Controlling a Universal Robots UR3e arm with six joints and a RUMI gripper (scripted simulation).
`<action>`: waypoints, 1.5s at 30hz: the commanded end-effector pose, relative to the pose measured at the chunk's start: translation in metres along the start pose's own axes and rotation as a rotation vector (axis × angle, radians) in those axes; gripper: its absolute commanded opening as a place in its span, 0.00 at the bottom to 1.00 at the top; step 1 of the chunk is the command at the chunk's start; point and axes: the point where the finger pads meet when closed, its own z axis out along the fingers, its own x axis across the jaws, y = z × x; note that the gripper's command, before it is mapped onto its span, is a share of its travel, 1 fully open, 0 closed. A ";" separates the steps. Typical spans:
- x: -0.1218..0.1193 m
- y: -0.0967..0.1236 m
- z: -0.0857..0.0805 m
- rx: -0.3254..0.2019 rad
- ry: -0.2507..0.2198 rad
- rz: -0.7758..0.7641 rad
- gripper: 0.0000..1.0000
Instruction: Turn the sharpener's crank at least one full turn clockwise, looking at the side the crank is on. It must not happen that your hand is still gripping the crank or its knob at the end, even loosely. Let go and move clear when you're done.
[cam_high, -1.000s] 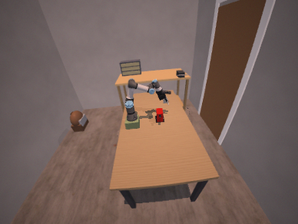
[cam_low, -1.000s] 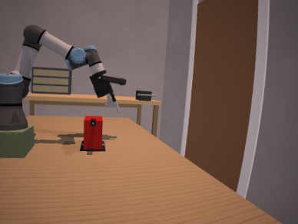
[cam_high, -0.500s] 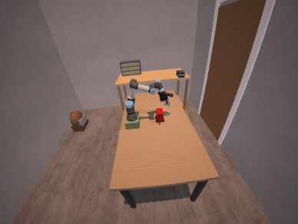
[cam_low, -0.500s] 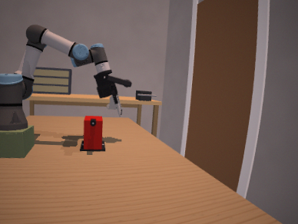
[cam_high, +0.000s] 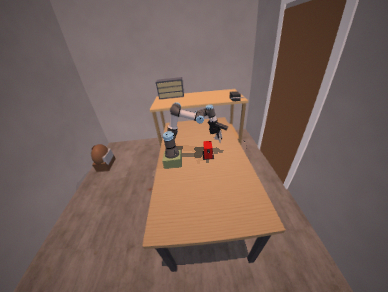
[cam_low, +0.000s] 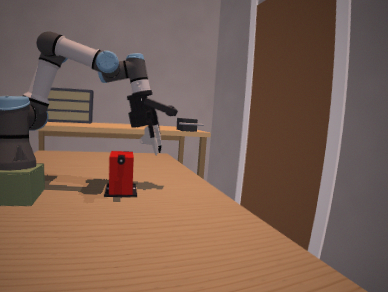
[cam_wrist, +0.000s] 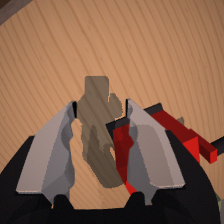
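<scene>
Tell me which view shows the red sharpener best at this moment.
The exterior view: the sharpener stands whole and unobstructed on its dark base, with the gripper hanging above and behind it. The top view shows it only as a small red block. The wrist view catches part of it, cut off behind one finger.
</scene>
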 end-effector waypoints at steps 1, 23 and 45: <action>0.021 -0.001 0.003 -0.078 0.009 0.088 0.32; 0.087 -0.006 0.001 -0.231 0.014 0.351 0.32; 0.144 0.000 -0.013 -0.378 -0.006 0.625 0.32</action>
